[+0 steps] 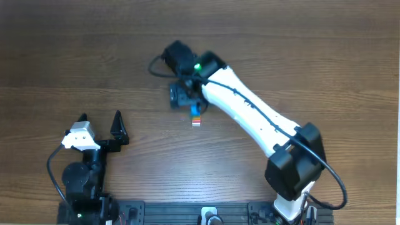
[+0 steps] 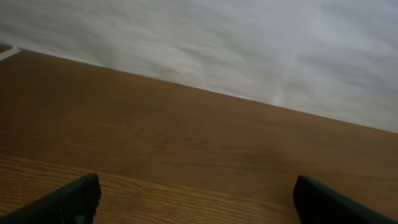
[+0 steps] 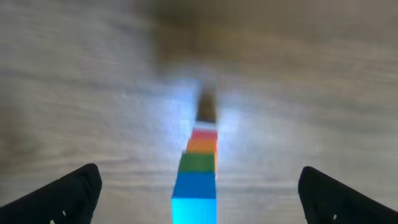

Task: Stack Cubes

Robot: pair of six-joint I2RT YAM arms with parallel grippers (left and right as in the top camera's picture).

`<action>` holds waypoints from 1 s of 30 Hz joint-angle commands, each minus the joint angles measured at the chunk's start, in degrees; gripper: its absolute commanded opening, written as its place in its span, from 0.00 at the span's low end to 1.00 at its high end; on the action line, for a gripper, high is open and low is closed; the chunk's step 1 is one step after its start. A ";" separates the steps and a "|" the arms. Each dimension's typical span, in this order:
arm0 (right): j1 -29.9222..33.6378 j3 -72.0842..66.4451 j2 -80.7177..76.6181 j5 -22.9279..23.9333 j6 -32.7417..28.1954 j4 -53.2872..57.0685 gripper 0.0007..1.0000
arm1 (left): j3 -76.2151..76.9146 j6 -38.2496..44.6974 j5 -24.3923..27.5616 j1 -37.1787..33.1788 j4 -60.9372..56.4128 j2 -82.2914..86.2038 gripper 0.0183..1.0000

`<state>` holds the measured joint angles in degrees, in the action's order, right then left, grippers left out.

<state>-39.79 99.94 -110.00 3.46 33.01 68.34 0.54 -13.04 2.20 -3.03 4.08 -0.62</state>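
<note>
— Where is the white right arm (image 1: 250,112)?
— It stretches from its base at the near right corner diagonally across the brown wooden counter (image 1: 325,44). Its wrist is bent down, with a small green light (image 1: 198,66) glowing on the black wrist. The right gripper (image 3: 199,180) hangs above the slim tower of small coloured cubes (image 1: 196,118), pointing down at it.
— Does it have hold of it?
— No. Its black fingers (image 3: 68,196) are spread wide, one on each side, well apart from the tower. The tower stands upright near the middle of the counter. From the top down I count blue, green, orange and red, with a pale one at the foot.
— And the other arm?
— The black left arm (image 1: 87,175) is folded close to its base at the near left. The left gripper (image 1: 100,119) sits well above the wood with its fingers opened wide, holding nothing. It is aimed toward the white wall (image 2: 249,43) beyond the counter's far edge.
</note>
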 commanded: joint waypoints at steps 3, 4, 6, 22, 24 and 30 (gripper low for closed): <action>7.19 5.60 7.13 7.10 -7.30 0.79 0.99 | -0.20 0.63 0.57 -0.31 0.24 0.28 1.00; 8.55 5.07 8.57 8.20 -8.11 0.85 0.99 | -0.20 0.63 0.57 -0.31 0.24 0.28 1.00; 11.19 3.17 11.80 10.08 -9.07 0.72 0.99 | -0.20 0.63 0.57 -0.31 0.24 0.28 1.00; 27.52 -48.06 60.54 13.73 -20.17 -28.44 0.99 | -0.20 0.63 0.57 -0.31 0.24 0.28 1.00; 27.85 -54.58 67.82 11.78 -22.21 -32.39 0.99 | -0.20 0.63 0.57 -0.31 0.24 0.28 1.00; 30.40 -67.54 85.31 7.28 -23.08 -37.51 0.99 | -0.20 0.63 0.57 -0.31 0.24 0.28 1.00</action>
<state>-11.44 37.26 -31.05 14.09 11.66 32.12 0.54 -13.04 2.20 -3.03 4.08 -0.62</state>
